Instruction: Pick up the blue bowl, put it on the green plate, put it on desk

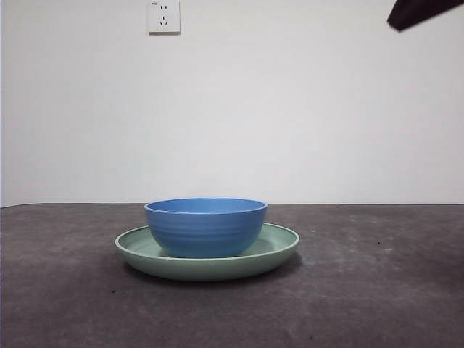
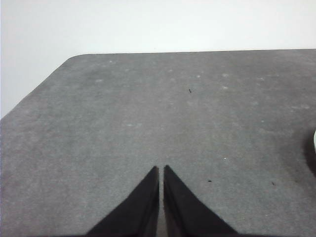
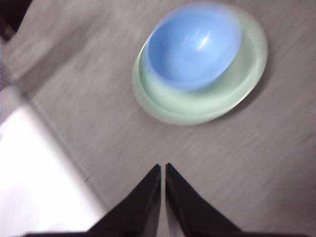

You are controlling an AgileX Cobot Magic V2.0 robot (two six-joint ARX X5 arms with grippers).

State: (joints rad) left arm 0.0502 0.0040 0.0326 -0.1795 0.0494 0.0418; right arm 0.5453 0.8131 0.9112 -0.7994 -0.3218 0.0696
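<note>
The blue bowl (image 1: 206, 226) stands upright inside the green plate (image 1: 279, 250), which rests on the desk (image 1: 377, 290) near its middle. From high above, the right wrist view shows the blue bowl (image 3: 193, 45) sitting in the green plate (image 3: 249, 64), blurred by motion. My right gripper (image 3: 162, 167) is shut and empty, well above the desk and away from the dishes; it shows as a dark tip (image 1: 419, 12) at the top right corner. My left gripper (image 2: 161, 168) is shut and empty over bare desk (image 2: 148, 113).
A white wall with a socket (image 1: 164, 16) stands behind the desk. The desk's edge (image 3: 59, 143) runs close to my right gripper. A sliver of the plate rim (image 2: 314, 143) shows at the edge of the left wrist view.
</note>
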